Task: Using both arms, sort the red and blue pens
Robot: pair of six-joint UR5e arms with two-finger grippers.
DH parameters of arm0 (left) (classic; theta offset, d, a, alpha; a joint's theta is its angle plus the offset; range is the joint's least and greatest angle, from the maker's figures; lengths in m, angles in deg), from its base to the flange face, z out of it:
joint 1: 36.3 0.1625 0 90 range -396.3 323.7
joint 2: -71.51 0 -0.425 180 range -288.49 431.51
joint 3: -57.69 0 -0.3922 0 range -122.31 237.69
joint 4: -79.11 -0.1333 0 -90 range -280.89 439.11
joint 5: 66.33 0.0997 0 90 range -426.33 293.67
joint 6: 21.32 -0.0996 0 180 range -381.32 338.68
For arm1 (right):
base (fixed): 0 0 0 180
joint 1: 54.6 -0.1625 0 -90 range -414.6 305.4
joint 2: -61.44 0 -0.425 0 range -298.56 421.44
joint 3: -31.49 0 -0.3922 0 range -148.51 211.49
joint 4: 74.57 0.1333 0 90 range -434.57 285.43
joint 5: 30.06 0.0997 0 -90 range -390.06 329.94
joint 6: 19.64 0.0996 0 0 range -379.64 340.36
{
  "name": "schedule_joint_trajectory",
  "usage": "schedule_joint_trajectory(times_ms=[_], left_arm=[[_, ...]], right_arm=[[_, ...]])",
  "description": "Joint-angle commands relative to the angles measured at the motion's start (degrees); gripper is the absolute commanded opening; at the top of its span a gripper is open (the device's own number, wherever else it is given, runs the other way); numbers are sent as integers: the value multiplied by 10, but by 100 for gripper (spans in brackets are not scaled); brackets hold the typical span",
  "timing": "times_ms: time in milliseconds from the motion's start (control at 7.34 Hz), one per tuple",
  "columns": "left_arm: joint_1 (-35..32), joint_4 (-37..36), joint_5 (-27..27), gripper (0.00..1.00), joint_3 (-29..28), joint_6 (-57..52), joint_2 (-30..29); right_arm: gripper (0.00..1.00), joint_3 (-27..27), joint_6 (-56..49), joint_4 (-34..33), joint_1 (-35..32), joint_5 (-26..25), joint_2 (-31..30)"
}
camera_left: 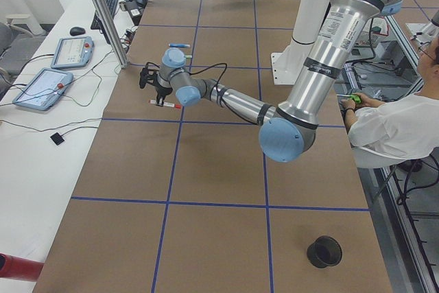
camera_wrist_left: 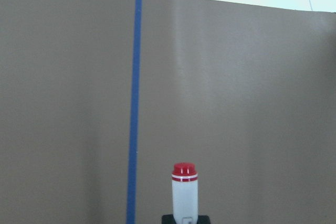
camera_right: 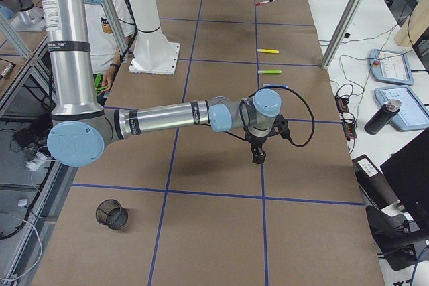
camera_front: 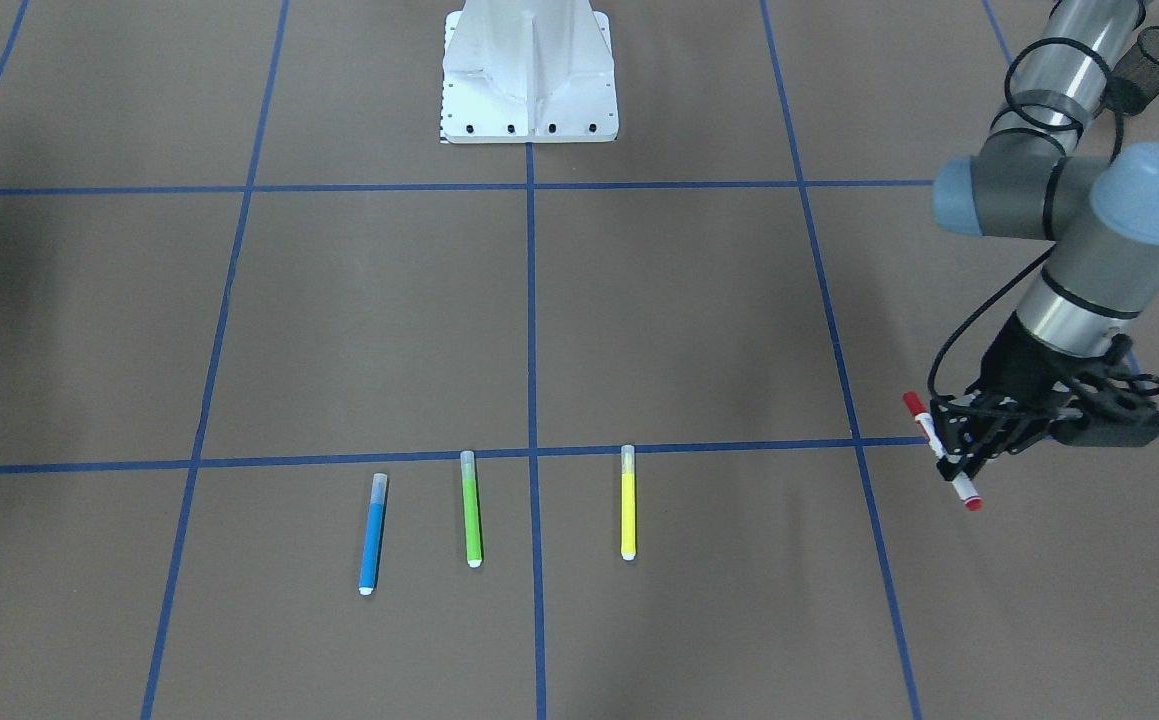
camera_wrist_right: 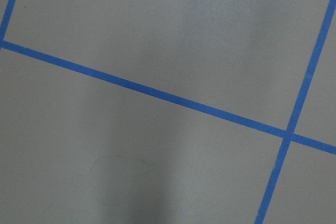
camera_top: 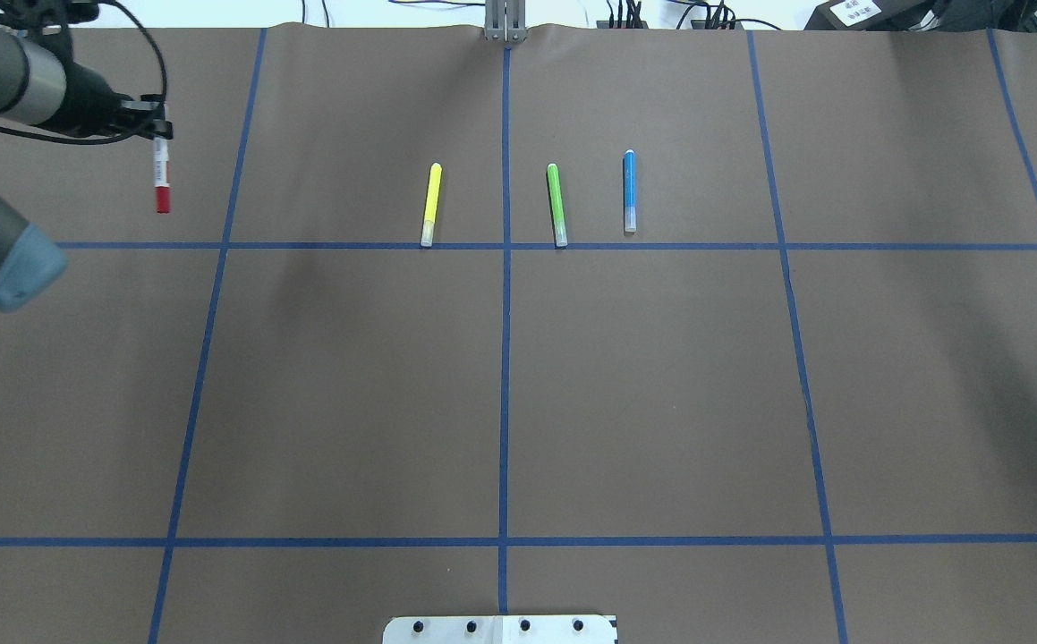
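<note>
The red pen (camera_top: 161,182), a white barrel with a red cap, is in my left gripper (camera_top: 158,134), which is shut on its barrel over the table's far-left square. In the front view the red pen (camera_front: 966,491) slants through the left gripper (camera_front: 959,445). Its red-tipped end (camera_wrist_left: 184,190) pokes out in the left wrist view. The blue pen (camera_top: 630,190) lies flat right of centre, also seen as the blue pen (camera_front: 371,537). My right gripper (camera_right: 258,155) hangs well above bare table at the right side. I cannot tell whether it is open or shut.
A green highlighter (camera_top: 556,203) and a yellow highlighter (camera_top: 430,202) lie in a row with the blue pen. Black mesh cups (camera_left: 324,251) (camera_right: 112,213) stand near the table's two ends on the robot's side. The white base (camera_front: 529,85) is at centre. A seated person (camera_left: 394,125) is beside the robot.
</note>
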Motion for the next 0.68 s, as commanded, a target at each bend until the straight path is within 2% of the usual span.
schedule_joint_trajectory(times_ms=[0, 136, 408, 545], left_arm=[[-63, 129, -36, 0, 5, -59, 124], [-99, 180, -54, 0, 3, -95, 179], [-139, 294, -56, 0, -17, -136, 272], [-161, 370, -57, 0, -64, -169, 301]], right_arm=[[100, 0, 0, 0, 2, 0, 4], [100, 0, 0, 0, 2, 0, 5], [100, -1, 0, 0, 4, 0, 6], [100, -1, 0, 0, 4, 0, 6]])
